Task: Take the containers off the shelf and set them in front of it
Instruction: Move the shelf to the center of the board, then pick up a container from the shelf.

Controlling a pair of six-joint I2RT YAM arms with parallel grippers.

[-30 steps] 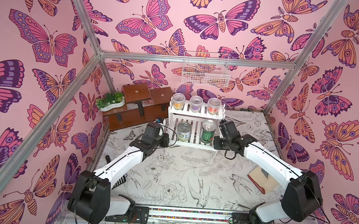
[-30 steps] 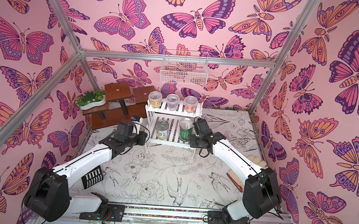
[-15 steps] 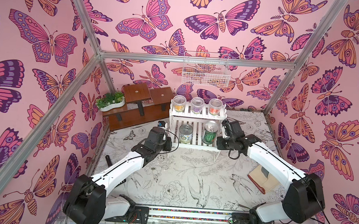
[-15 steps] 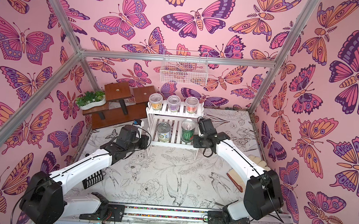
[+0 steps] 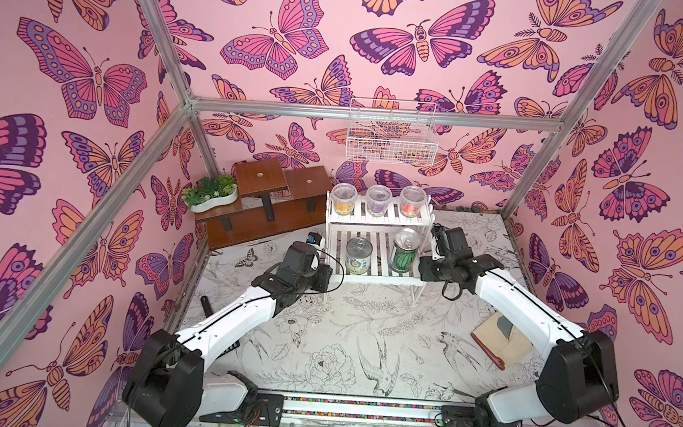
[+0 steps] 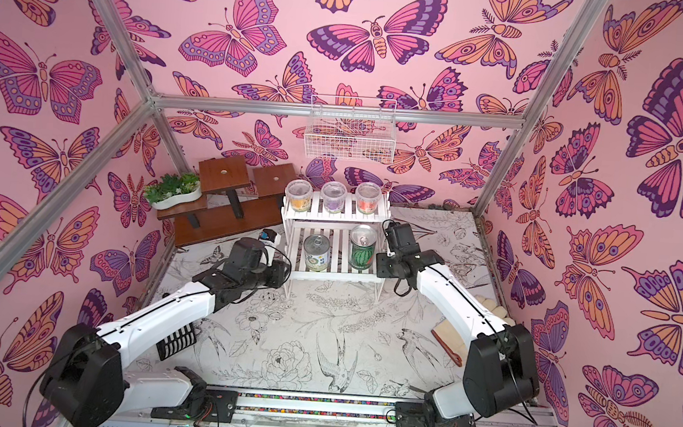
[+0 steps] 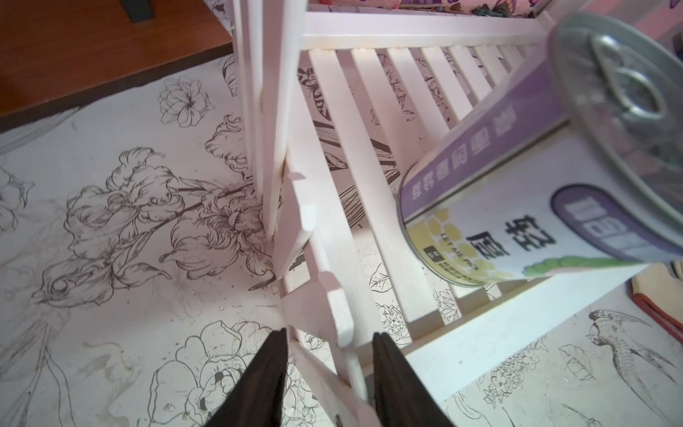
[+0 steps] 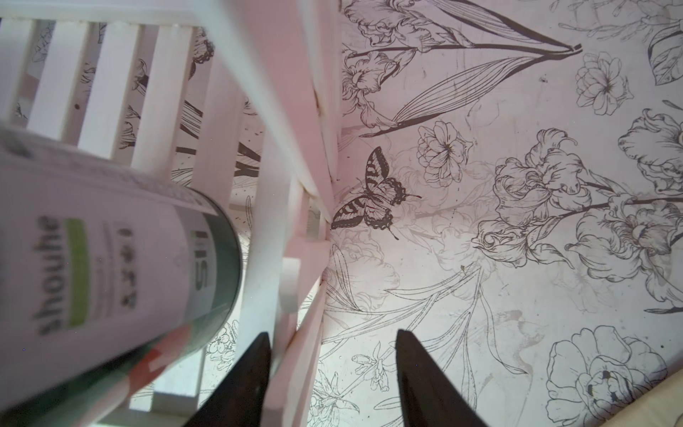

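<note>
The white slatted shelf (image 5: 377, 222) (image 6: 333, 221) stands at the back of the mat. Its top tier carries three clear cups: yellow (image 5: 343, 199), purple (image 5: 377, 200) and red-orange (image 5: 412, 200). The lower tier carries a white-green can (image 5: 358, 256) (image 7: 517, 207) and a watermelon can (image 5: 405, 252) (image 8: 111, 258). My left gripper (image 5: 328, 278) (image 7: 329, 347) is open, its fingers straddling the shelf's left side frame (image 7: 332, 148). My right gripper (image 5: 421, 268) (image 8: 332, 347) is open astride the right side frame (image 8: 281, 129), with a gap beside the slat.
A brown stepped stand (image 5: 274, 205) with a white planter (image 5: 210, 193) sits left of the shelf. A white wire basket (image 5: 391, 137) hangs on the back wall. A tan glove with a red edge (image 5: 496, 343) lies under my right arm, and a black ribbed object (image 6: 175, 339) under my left.
The shelf with all its containers has slid to the right and turned slightly, with both arms at its sides moving right along with it.
</note>
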